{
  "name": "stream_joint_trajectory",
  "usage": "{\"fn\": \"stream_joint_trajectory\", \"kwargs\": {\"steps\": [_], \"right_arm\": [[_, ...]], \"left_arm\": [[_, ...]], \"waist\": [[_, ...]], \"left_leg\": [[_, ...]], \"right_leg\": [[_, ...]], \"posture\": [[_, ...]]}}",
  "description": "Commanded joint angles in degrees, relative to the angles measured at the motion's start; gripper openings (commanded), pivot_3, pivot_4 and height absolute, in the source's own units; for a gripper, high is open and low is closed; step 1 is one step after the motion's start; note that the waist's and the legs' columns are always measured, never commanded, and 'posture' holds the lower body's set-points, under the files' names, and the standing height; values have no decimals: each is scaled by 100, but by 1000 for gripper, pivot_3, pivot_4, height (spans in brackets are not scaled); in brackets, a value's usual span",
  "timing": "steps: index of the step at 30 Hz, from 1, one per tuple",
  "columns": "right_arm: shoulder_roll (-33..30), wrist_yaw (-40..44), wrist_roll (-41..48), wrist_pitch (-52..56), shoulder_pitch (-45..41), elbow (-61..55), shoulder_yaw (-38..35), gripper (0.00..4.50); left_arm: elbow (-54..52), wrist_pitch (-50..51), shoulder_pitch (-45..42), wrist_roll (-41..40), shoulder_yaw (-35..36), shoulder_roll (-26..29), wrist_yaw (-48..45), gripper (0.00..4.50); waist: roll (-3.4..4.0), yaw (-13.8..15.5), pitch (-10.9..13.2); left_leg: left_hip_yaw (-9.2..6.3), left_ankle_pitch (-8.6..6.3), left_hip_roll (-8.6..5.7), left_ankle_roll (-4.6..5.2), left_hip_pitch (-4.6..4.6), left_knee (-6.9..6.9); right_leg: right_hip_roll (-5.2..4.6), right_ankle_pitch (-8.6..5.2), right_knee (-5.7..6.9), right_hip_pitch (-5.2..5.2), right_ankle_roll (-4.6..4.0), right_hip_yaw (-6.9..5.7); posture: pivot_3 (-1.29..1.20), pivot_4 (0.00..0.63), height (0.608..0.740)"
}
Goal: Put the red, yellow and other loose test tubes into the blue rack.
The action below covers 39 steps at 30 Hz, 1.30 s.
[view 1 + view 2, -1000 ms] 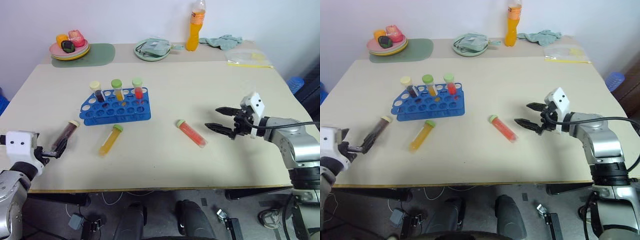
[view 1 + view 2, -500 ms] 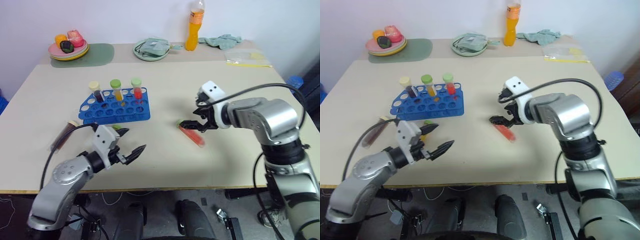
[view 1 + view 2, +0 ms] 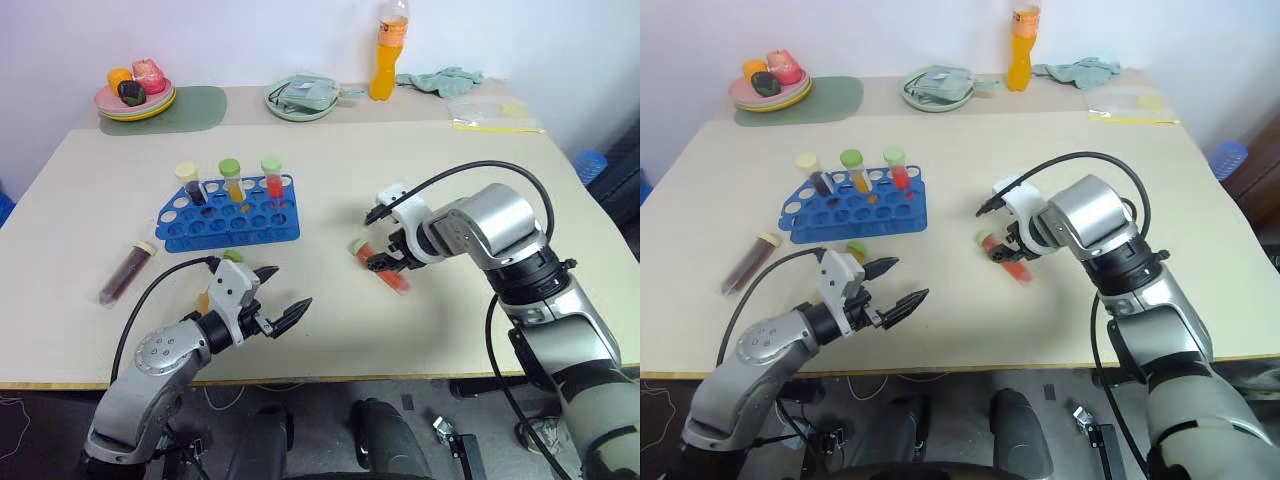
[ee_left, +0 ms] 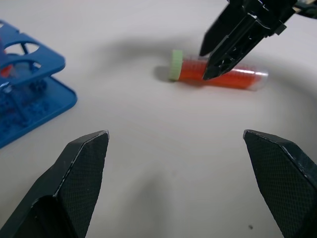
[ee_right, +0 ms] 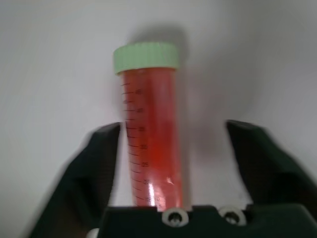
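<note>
Item, dark maroon clear plastic tube with cream cap (image 3: 126, 274): lying loose on the beige tabletop (image 3: 330, 330), well to the outer side of the left gripper (image 3: 268, 297); not yet racked. Item, left gripper: black fingers spread wide, holding nothing, hovering low over the near part of the table. Item, yellow-orange tube with green cap (image 3: 226, 262): lying just behind the left gripper's wrist, mostly hidden by it; not yet racked. Item, bright blue pierced plastic rack (image 3: 228, 214): beyond the left gripper, with three capped tubes already standing in its back row and many holes free. Item, red-orange clear tube with green cap (image 5: 151, 124): lying flat between the right gripper's fingers. Item, right gripper (image 3: 385, 249): pointing steeply down, fingers part-spread astride the tube with gaps on both sides, so not yet pinching. Judged progress: all three loose tubes remain; the red pick-up is only beginning. Room: bare tabletop between the two grippers and between the right gripper and the rack; the near table edge lies close under the left gripper.
</note>
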Motion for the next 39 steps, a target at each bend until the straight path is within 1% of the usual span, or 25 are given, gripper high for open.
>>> {"fn": "stream_joint_trajectory", "kwargs": {"steps": [1, 2, 3, 5, 6, 8, 10, 11, 12, 13, 15, 16, 19, 22, 27, 34, 39], "right_arm": [[-71, 145, 182, 34, -272, -125, 144, 1597], [-93, 173, 227, 34, -294, -155, 184, 1077], [-105, 222, 301, 34, -299, -250, 169, 754], [-51, 337, 443, -46, -228, -553, -20, 754], [6, 400, 497, -297, -123, -762, -192, 754], [113, 479, 366, -1773, 333, -1375, -540, 754], [306, 522, 159, -3306, 812, -1754, -801, 754], [475, 507, -10, -4170, 1078, -1852, -841, 754], [685, 535, -79, -4813, 1293, -1866, -891, 754], [956, 506, -67, -5234, 1453, -1802, -979, 754], [1505, 401, 39, -5642, 1632, -1559, -1142, 754], [1992, 216, -21, -6073, 1612, -1135, -1155, 754], [3056, -222, -421, -7211, 1364, 113, -1102, 754], [3562, -472, -810, -7941, 1064, 1143, -1119, 754], [3953, -749, -1144, -8838, 766, 2378, -1274, 754], [4071, -797, -1359, -9521, 574, 3285, -1396, 754], [4165, -799, -1426, -9849, 408, 3774, -1496, 754]], "left_arm": [[-247, -139, 9, 55, 18, 2, 41, 4500], [-253, -139, 10, 58, 15, 4, 47, 4500], [-262, -129, 5, 53, 30, 2, 66, 4500], [-266, -106, -3, 53, 62, -8, 108, 4500], [-263, -102, -3, 64, 74, -8, 128, 4500], [-246, -116, 26, 89, 130, -14, 191, 4500], [-226, -138, 71, 86, 225, -42, 262, 4500], [-195, -146, 117, 59, 329, -78, 328, 4500], [-158, -169, 159, 52, 428, -106, 376, 4500], [-106, -219, 188, 71, 521, -123, 406, 4500], [3, -383, 224, 169, 664, -168, 489, 4500], [163, -532, 198, 239, 819, -259, 650, 4500], [458, -801, 165, 433, 1068, -354, 907, 4500], [513, -888, 202, 507, 1154, -353, 963, 4500], [514, -957, 280, 529, 1263, -363, 978, 4500], [724, -1243, 426, 548, 1307, -440, 898, 4500], [773, -1299, 389, 595, 1235, -512, 906, 4500]], "waist": [[0, 5, 0], [0, 7, 0], [0, 8, 0], [0, 7, 0], [1, 7, 0], [-1, 8, 0], [-3, 5, -2], [-2, -6, -1], [-2, -11, -1], [-3, -19, -2], [-1, -27, 0], [-1, -21, 0], [-3, -59, -2], [-3, -75, -2], [-4, -66, -2], [-3, -167, -2], [-3, -159, -2]], "left_leg": [[0, 0, 0, 0, 0, 0], [-2, 0, 0, 0, 0, 0], [-2, 0, 0, 0, 0, 0], [-2, 0, 0, 0, 0, 0], [-2, 0, 0, 0, -1, -1], [-5, 0, 0, 1, -1, -3], [-5, -1, 1, 2, -1, -2], [-6, -1, 1, 2, -1, -3], [-3, -1, 2, 2, 0, -3], [-3, -1, 2, 2, 1, -1], [-2, -1, 4, 1, 5, 0], [-2, 0, 4, 0, 7, 1], [-3, 3, 5, -5, 18, 2], [-5, 6, 3, -12, 17, 2], [-6, 9, -2, -17, 10, 1], [-4, 12, 0, -22, 8, 0], [1, 12, 2, -22, 7, -3]], "right_leg": [[0, 0, 0, -1, 0, 0], [1, 0, 0, 0, 0, -1], [1, 0, 0, 0, 0, -1], [1, 0, 0, 0, 0, -1], [1, 0, 0, -1, 0, -1], [4, -1, -2, 0, 1, -2], [4, -2, 0, -1, 3, -2], [5, -2, -1, 1, 4, -3], [5, -1, 0, 0, 5, -1], [5, -2, 2, 0, 5, -1], [7, -1, 8, -1, 5, 0], [7, -1, 12, -1, 4, 1], [10, 1, 22, 2, 1, 2], [8, 0, 46, -4, -1, 2], [4, -1, 52, -17, -2, 4], [7, -2, 77, -36, -5, 10], [10, -4, 86, -44, -9, 16]], "posture": [[0, 150, 740], [0, 150, 740], [0, 150, 740], [0, 150, 740], [0, 150, 740], [0, 150, 740], [0, 150, 740], [0, 150, 740], [0, 150, 740], [0, 150, 740], [0, 150, 740], [0, 150, 740], [0, 150, 740], [0, 150, 740], [0, 150, 740], [0, 150, 740], [0, 150, 740]]}}
